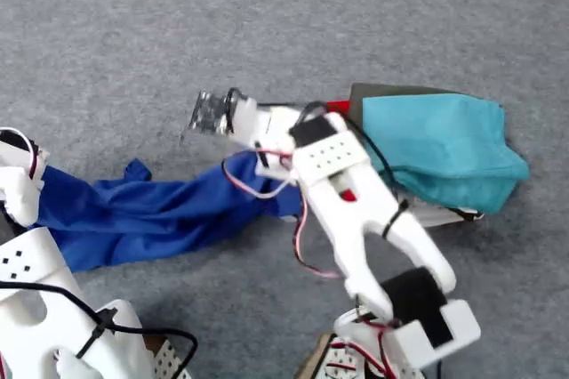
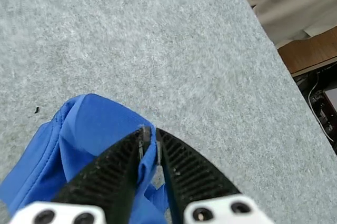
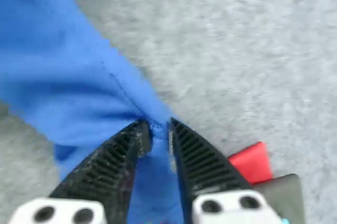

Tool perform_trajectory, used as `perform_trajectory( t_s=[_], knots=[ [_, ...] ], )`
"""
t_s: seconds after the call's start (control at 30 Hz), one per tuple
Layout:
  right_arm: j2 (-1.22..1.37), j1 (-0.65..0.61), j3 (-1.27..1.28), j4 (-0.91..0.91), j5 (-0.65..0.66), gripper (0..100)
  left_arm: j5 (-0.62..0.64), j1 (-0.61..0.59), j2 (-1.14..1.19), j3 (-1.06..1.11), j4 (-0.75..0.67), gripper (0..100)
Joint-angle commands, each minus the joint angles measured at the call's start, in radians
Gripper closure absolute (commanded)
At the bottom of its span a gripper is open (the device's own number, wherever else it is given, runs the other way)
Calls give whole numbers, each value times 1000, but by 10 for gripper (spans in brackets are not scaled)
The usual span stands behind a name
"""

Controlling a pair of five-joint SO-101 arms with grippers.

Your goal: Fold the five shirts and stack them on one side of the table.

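My right arm [image 1: 356, 201] is slanting from the near edge of the desk [image 1: 373, 32] toward the far left, its wrist tipping down over the right end of the blue shirt [image 1: 151, 210]. My right end effector [image 3: 158, 129] is opening over a gathered ridge of that shirt, its black ribbed fingers [image 3: 113, 155] not gripping the cloth. My left arm [image 1: 44, 281] is sitting at the near left corner. My left end effector [image 2: 151, 135] is gripping the shirt's other end. Its tips are almost meeting on a fold of blue cloth, and a sliver of grey desk is showing between the fingers lower down.

The blue shirt is lying unfolded as a long crumpled band across the desk between my two arms. To its right a pile is resting on the desk, with a teal shirt [image 1: 440, 152] on top of a dark grey shirt [image 1: 391, 92].

From above, my own right forearm is covering the spot where my right fingers are opening over the cloth. A pale blurred part [image 1: 213, 112] is jutting from the wrist toward the far left, and I cannot make out what it is. The teal shirt is hiding most of the pile — a red shirt [image 1: 337, 108] is peeking out as a small strip beside my wrist. A white layer [image 1: 444, 213] is showing at the pile's near edge, and I cannot tell whether it is a shirt.
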Motion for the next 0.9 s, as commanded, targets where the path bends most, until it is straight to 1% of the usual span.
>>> perform_trajectory(
  t_s=[0.0, 0.1, 0.17, 0.37, 0.47, 0.57, 0.67, 0.87],
  knots=[
    [24, 45, -148, 31, 15, 824, 8, 9, -8, 6, -23, 981],
    [56, 50, -246, 124, 75, 775, 11, 9, -5, 17, -28, 981],
    [85, 48, -297, 181, 86, 749, 11, 11, -5, 32, -44, 981],
    [148, 24, -309, 351, 173, 745, 11, 11, -5, 38, -52, 981],
    [148, 30, -272, 420, 267, 746, 11, 11, -5, 38, -52, 981],
    [150, 54, -259, 400, 279, 744, 11, 11, -5, 40, -52, 981],
    [157, 58, -269, 370, 319, 743, 11, 11, -5, 40, -52, 981],
    [236, 4, -323, 339, 347, 743, 11, 11, -5, 40, -52, 981]
  ],
)
